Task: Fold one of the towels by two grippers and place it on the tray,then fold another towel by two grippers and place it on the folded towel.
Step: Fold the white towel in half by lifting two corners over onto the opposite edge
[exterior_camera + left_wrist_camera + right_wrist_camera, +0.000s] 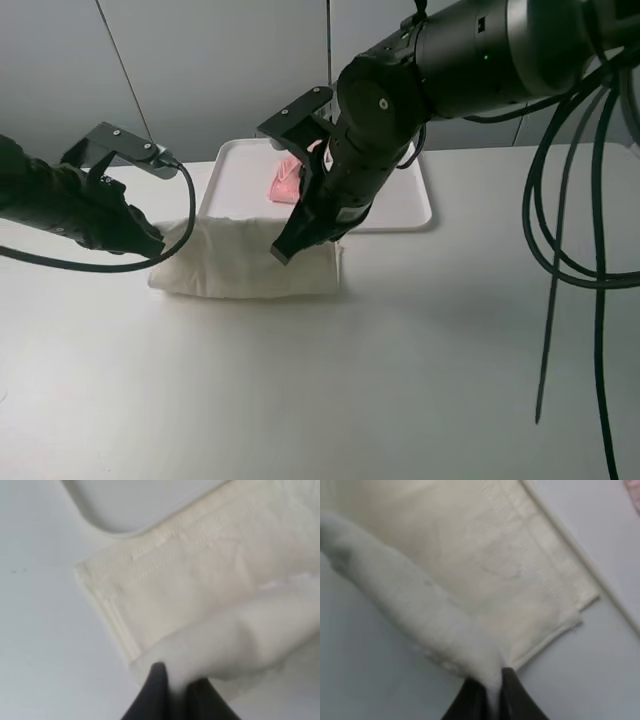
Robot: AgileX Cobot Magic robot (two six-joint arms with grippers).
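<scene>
Cream-white terry — soft, light, floppy — is being judged best taken at the corners of one edge. The cream towel (pixel 240 268) is lying on the table (pixel 400 380) just in front of the tray (pixel 405 208), a raised edge being pinched by the left pincer (pixel 150 245) and the right pincer (pixel 285 250) — both clamped on cloth.
</scene>
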